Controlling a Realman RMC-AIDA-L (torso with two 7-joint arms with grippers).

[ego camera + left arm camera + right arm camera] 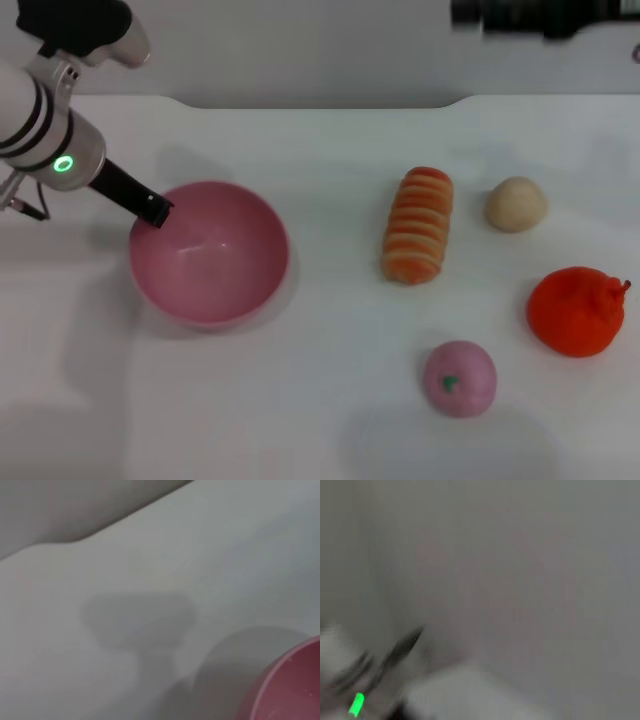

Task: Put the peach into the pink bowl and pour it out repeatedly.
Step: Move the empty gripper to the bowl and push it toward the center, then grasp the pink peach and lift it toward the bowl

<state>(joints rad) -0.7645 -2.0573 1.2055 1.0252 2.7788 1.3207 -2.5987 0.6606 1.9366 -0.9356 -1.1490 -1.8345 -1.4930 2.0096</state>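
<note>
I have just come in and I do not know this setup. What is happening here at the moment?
The left gripper is at the far-left rim of the pink bowl, which stands empty on the white table. The peach lies on the table apart from the bowl, toward the robot's right, near an orange-red fruit, a beige ball and a striped bread roll. The right arm is held high at the far edge.

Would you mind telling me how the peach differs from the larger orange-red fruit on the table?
The peach is soft pink; the orange-red fruit is vivid orange-red. The peach is smaller and smoothly round, while the orange-red fruit is bigger, with a small pointed stem at one side. The peach bears a tiny green mark; the other shows none. Both sit loose on the white table, outside the pink bowl.
</note>
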